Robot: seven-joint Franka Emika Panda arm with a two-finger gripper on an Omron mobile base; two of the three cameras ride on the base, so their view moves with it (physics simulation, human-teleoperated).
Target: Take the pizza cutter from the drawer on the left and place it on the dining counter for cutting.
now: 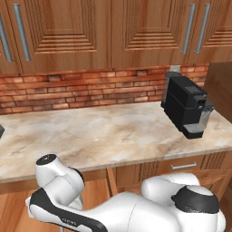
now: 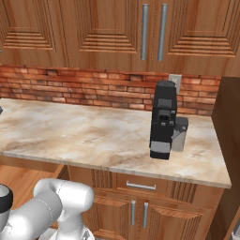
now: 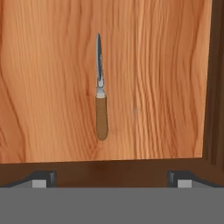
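The pizza cutter [image 3: 101, 96] lies in the open drawer [image 3: 48, 87], seen edge-on: a thin silver-grey blade pointing up the hand view and a short brown wooden handle toward me. My gripper [image 3: 111, 179] hovers above the drawer's dark near wall, open, with the fingertips [image 3: 43, 178] wide apart and nothing between them. The cutter sits ahead of the gap, roughly centred. In the base views the drawer [image 2: 23, 182] stands pulled out under the counter at the left, and the white arm bends down into it. The dining counter is out of view.
A marble counter [image 1: 104, 131] with a brick backsplash runs above the drawer, and a black coffee machine [image 1: 185, 105] stands at its right end. A shut drawer with a silver bar handle [image 2: 140, 186] sits to the right. The drawer's dark side wall [image 3: 214, 83] borders the cutter's right.
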